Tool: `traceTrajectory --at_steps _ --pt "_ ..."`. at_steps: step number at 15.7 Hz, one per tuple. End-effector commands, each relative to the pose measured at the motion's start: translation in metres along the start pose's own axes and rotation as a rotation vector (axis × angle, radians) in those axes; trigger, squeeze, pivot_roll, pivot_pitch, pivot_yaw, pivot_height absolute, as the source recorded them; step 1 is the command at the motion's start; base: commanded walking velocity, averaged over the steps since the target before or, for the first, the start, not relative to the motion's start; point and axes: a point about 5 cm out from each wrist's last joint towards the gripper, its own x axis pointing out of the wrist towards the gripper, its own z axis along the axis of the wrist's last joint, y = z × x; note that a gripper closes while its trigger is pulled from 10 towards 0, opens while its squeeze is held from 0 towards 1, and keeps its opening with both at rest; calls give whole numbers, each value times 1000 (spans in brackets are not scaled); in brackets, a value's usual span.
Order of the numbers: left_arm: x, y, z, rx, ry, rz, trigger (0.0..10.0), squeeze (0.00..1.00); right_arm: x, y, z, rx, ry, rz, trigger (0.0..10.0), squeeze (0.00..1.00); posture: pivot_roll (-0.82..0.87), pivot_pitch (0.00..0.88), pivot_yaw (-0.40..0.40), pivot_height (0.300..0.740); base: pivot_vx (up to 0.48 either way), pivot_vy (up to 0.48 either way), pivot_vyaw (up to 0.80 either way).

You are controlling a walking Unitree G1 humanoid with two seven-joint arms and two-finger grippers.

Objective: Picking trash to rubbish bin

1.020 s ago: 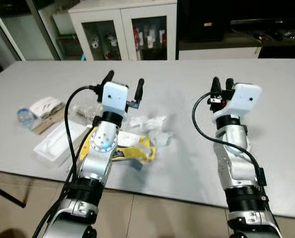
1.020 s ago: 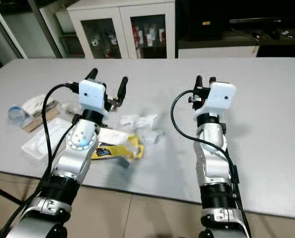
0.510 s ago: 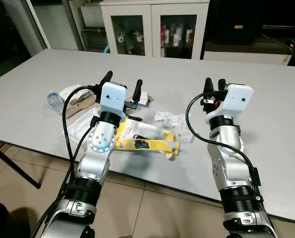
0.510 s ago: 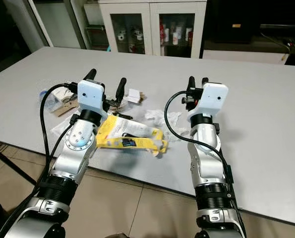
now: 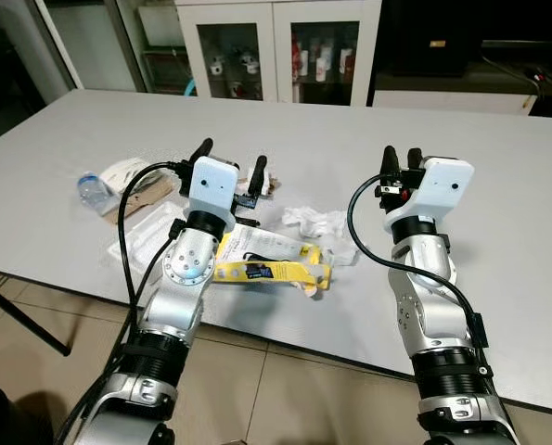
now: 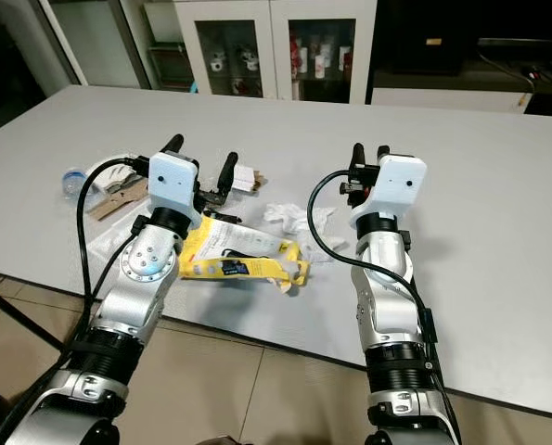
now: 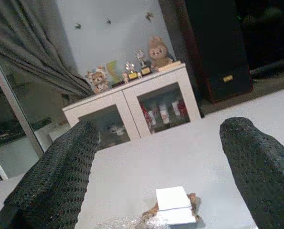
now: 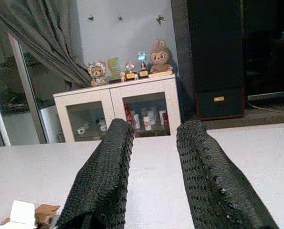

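Note:
Trash lies on the grey table (image 5: 498, 185): a yellow wrapper (image 5: 266, 267), crumpled white tissue (image 5: 318, 222), a clear plastic pack (image 5: 146, 243), a small bottle (image 5: 90, 188), a white pouch (image 5: 127, 172) and a small white card (image 7: 173, 205). My left gripper (image 5: 231, 158) is raised above the wrapper and plastic pack, open wide and holding nothing. My right gripper (image 5: 402, 156) is raised to the right of the tissue, its fingers (image 8: 106, 176) a narrow gap apart and holding nothing.
A white glass-door cabinet (image 5: 276, 46) and a dark unit (image 5: 461, 46) stand behind the table. The table's front edge (image 5: 350, 345) runs just below my arms, with tiled floor beneath. A black table leg (image 5: 25, 315) slants at the left.
The whole picture has shifted as the camera moved; the trash now sits more to the centre-left. Both arms keep the same raised pose, and the trash lies as before.

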Motion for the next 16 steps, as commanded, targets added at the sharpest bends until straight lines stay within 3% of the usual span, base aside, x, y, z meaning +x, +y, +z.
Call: traceTrajectory --at_steps 1,2,4,6,8,10,15,16 --pt "3 6 1 50 16 -17 10000 0 0 3 -2 2 18 11 10000 0 -3 25 102 740 0 0 0" --pt "8 12 9 165 3 -105 10000 0 -1 3 -3 2 22 11 10000 0 -2 26 101 740 0 0 0" --pt "10 29 27 454 36 -469 10000 0 -1 3 -5 4 34 11 10000 0 11 25 100 740 0 0 0" --pt "9 48 42 511 73 -546 10000 0 -1 5 -6 3 38 18 10000 0 13 23 102 740 0 0 0" --pt "5 56 50 467 87 -590 10000 0 -1 5 -6 3 41 19 10000 0 16 19 102 740 0 0 0" --pt "-3 66 62 228 100 -668 10000 0 -2 5 -7 4 46 21 10000 0 22 12 102 740 0 0 0" --pt "-41 61 55 -35 164 -874 10000 0 -4 8 -11 4 63 31 10000 0 26 0 113 740 0 0 0" --pt "-43 62 56 -48 168 -887 10000 0 -4 8 -11 4 64 31 10000 0 31 0 113 740 0 0 0"
